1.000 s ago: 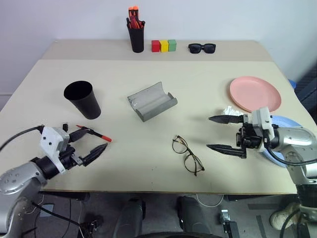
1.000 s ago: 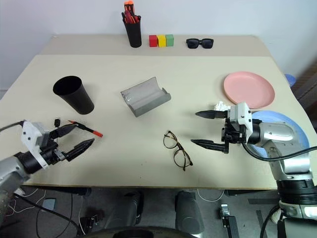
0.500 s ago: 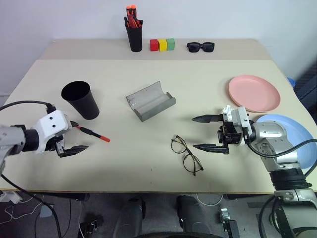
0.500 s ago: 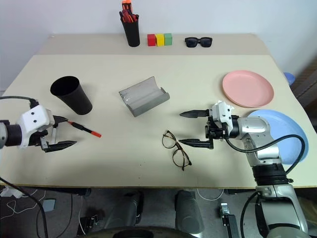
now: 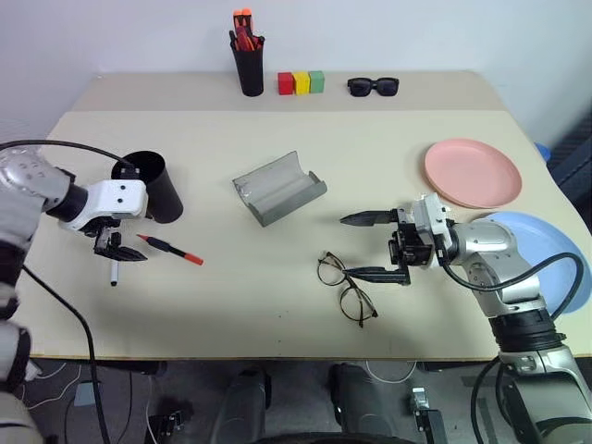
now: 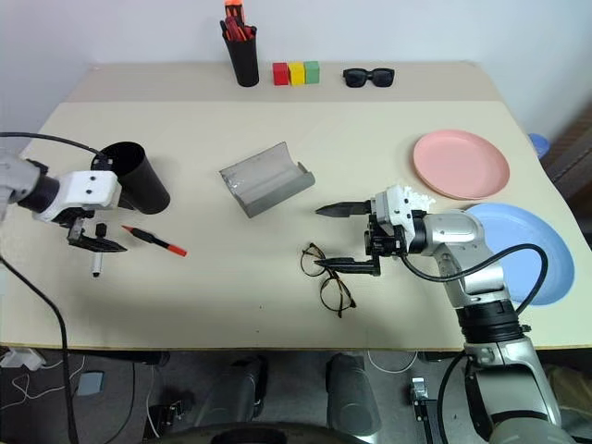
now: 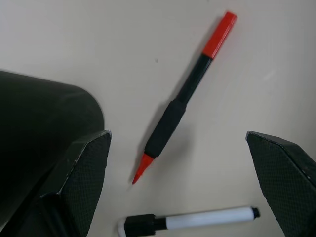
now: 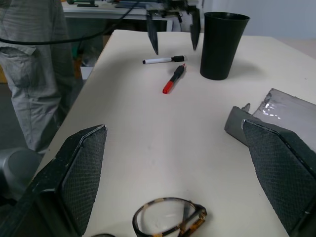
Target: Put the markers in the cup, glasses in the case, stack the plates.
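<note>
Though cluttered, a beige table (image 5: 277,277).

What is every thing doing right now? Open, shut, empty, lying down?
cup: upright, looks empty
case: open
glasses: on table
red-capped marker: lying flat
black-and-white marker: lying flat
pink plate, blue plate: unstacked
left gripper: open
right gripper: open

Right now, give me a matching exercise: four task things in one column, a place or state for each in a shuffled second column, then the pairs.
Things:
1. grey case
2. eyeglasses
3. red-capped marker
4. blue plate

Places or states:
A. lying flat beside the black cup
B. partly under the right arm
C. lid open, mid-table
D. just in front of the open right gripper

Pairs: 1-C, 2-D, 3-A, 4-B
</note>
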